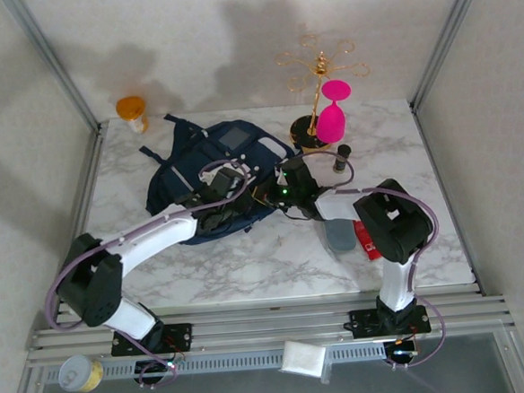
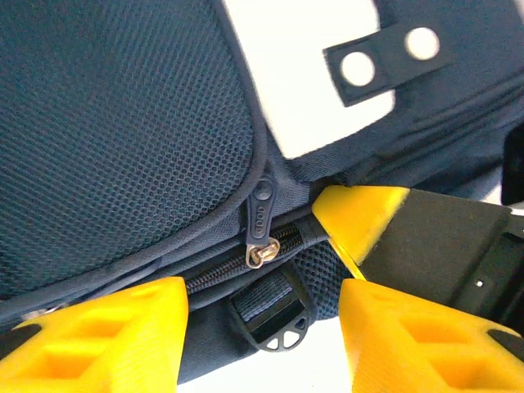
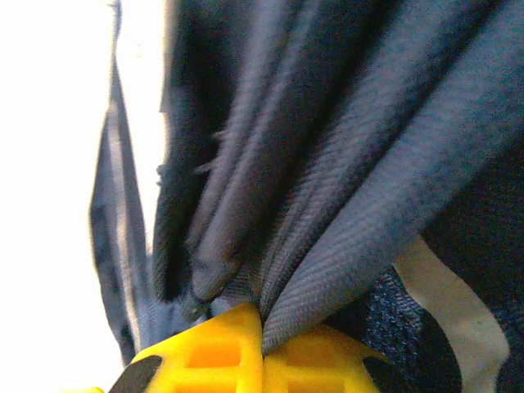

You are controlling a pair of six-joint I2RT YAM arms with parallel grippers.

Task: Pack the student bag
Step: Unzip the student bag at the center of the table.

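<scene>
Top view: one bag point(image 1: 208, 169), navy with pale patches, lies on the table point(image 1: 403, 151) left of centre, towards the far edge, between one orange-lidded jar point(image 1: 132, 111) at the far left corner and one gold stand point(image 1: 316, 71) at the far middle. One pink glass point(image 1: 333, 112) hangs on the stand, and one small dark bottle point(image 1: 341, 158) stands just beside its base. One red item point(image 1: 366, 241) and one grey item point(image 1: 339, 236) lie partly hidden under the right arm. On the near rail sit one can point(image 1: 80, 373), its label too small to read, and one white pad point(image 1: 304, 358). The left gripper point(image 1: 230, 194) is over the bag's near side; the right gripper point(image 1: 269, 196) meets the bag's right edge. Left wrist view: two yellow fingers point(image 2: 106, 327) stand apart with nothing clamped, so this claw is open. Between them run one zip point(image 2: 221, 274), one dark pull point(image 2: 260, 211) with a metal ring and one black buckle point(image 2: 274, 323). One dark tab point(image 2: 389, 53) carries two white studs point(image 2: 358, 68) over a pale patch. Right wrist view: two yellow pads point(image 3: 213, 352) are pressed together on one gathered fold of the bag's navy cloth, so this claw is closed, gripping the bag.
</scene>
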